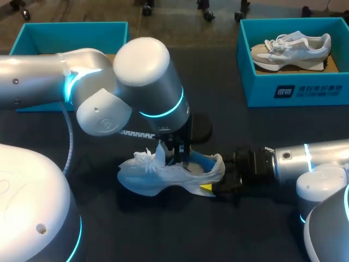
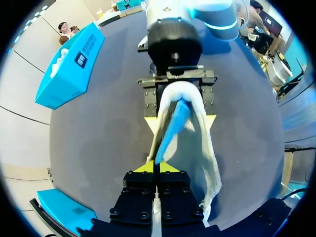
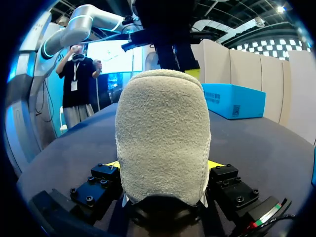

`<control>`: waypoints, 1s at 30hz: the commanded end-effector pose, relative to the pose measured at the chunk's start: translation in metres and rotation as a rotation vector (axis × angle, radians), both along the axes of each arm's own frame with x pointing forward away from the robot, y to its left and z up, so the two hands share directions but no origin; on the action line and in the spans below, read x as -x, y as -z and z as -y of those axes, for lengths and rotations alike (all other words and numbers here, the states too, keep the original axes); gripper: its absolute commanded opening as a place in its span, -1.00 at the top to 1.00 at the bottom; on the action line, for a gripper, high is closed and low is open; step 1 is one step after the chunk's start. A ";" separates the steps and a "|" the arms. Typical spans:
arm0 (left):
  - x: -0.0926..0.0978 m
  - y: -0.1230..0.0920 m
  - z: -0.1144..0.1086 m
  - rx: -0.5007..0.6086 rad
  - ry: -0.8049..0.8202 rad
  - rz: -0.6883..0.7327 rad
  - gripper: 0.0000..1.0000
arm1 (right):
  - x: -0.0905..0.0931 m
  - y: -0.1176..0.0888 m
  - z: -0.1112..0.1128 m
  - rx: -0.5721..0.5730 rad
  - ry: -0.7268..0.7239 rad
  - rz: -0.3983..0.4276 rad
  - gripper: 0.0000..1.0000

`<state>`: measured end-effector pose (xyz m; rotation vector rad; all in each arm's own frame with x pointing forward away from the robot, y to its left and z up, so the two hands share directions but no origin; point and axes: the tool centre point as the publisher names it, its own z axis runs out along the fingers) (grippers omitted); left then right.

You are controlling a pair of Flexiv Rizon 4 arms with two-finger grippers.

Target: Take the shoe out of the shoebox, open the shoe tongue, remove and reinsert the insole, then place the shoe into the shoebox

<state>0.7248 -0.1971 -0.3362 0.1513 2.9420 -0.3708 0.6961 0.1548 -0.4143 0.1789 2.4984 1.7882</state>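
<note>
White fabric is filling the grip of the right tool (image 3: 163, 166): its yellow-tipped fingers are pressing the heel of the shoe (image 1: 155, 176) from both sides, holding it on its sole near the middle of the dark counter (image 1: 136, 232), toe pointing toward the left arm's side. Just past the heel, the left tool (image 2: 155, 167) is hanging over the shoe's opening, its tips drawn narrow and pinching the end of the blue insole (image 2: 176, 122), which is running from those tips back toward the gripped heel. Loose laces (image 1: 148, 158) are bunching beside the left tool. Well apart from the shoe, at the far left corner, a teal box (image 1: 49, 31) is sitting partly behind the left arm. At the far right, a second box (image 1: 294, 87) is holding another shoe (image 1: 292, 50).
</note>
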 end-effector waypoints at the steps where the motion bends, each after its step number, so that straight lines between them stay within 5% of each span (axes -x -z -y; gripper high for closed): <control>1: 0.002 -0.018 -0.015 0.021 0.010 -0.011 1.00 | 0.002 0.001 -0.003 0.007 -0.001 0.000 1.00; 13: 0.002 -0.016 -0.032 0.088 -0.034 -0.071 1.00 | 0.002 0.001 -0.003 0.007 -0.001 0.000 1.00; 30: 0.006 -0.024 -0.023 0.194 -0.102 -0.104 1.00 | 0.002 0.001 -0.003 0.007 -0.001 0.000 1.00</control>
